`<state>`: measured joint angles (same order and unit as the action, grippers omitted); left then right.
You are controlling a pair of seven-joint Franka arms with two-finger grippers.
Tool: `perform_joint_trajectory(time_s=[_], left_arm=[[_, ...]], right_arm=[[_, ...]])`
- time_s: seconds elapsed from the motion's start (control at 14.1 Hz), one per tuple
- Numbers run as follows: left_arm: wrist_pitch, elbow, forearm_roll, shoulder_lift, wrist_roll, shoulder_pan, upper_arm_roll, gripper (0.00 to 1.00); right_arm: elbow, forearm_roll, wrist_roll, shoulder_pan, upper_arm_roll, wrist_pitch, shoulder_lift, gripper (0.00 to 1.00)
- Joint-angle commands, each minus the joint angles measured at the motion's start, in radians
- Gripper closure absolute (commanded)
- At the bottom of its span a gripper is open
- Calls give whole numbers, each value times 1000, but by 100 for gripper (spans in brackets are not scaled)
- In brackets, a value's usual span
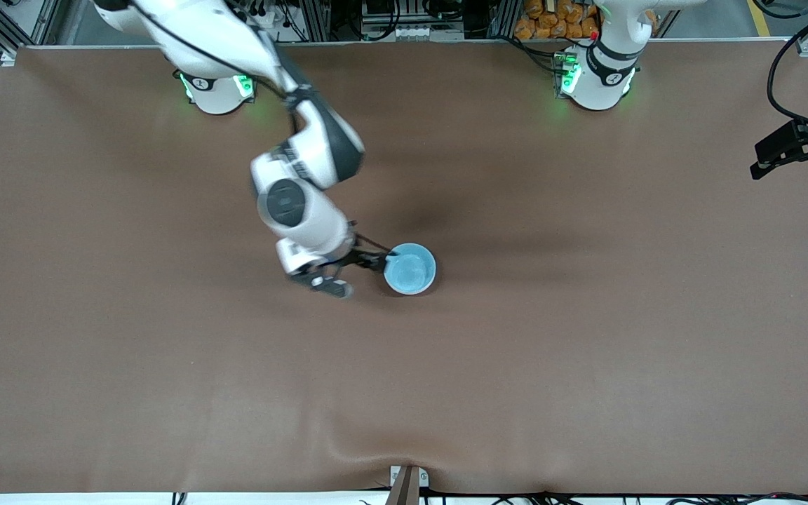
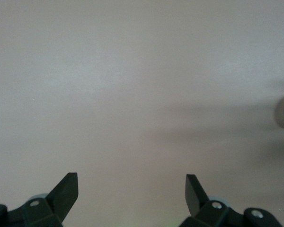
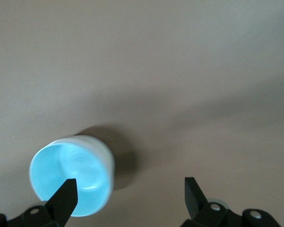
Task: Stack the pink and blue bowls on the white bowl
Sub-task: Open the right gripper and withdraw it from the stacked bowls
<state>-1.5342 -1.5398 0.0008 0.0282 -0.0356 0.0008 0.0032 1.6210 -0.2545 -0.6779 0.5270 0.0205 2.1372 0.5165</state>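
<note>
Two fingers of your right pincer stood spread, released, beside the blue bowl at mid worktop; its outer wall looked white. Your left pincer waited open over bare worktop.

R arm extended over table centre, right gripper low, fingers spread wide. L arm waits at its base end; left gripper fingers apart.
</note>
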Motion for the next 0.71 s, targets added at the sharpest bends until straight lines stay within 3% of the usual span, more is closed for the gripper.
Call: perform_joint_trajectory(time_s=[0.0,0.28,0.64], left_arm=[[11,21,7,-10,0,1,1,0],[11,30,8,-14,0,2,-3,0],[11,30,10,-16,0,-10,-5,0]], right_arm=[[28,-9,232,-175,-16,-113,-90,0],[34,-9,577,-421,-17,-239,-157,0],[37,24,719,-551,-16,-410,-295,0]])
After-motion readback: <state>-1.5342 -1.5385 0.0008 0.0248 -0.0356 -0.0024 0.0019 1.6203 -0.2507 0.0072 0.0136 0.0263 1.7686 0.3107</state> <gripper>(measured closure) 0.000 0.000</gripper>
